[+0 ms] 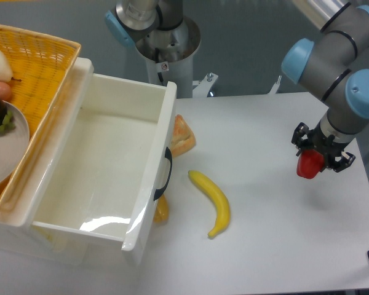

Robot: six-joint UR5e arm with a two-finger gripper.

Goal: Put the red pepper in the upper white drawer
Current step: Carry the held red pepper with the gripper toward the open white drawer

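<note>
The red pepper (308, 165) is small and glossy red, at the right side of the table. My gripper (320, 158) is shut on the red pepper and holds it well above the table top. The upper white drawer (149, 184) stands pulled open at the left, a deep white box with a dark curved handle (165, 174) on its front. Its inside is empty. The gripper is far to the right of the drawer.
A yellow banana (214, 201) lies between drawer and gripper. A piece of bread (181, 136) and a small orange pepper (161, 210) sit against the drawer front. A yellow wicker basket (40, 67) with fruit and a plate stands at far left. The table's right edge is near the gripper.
</note>
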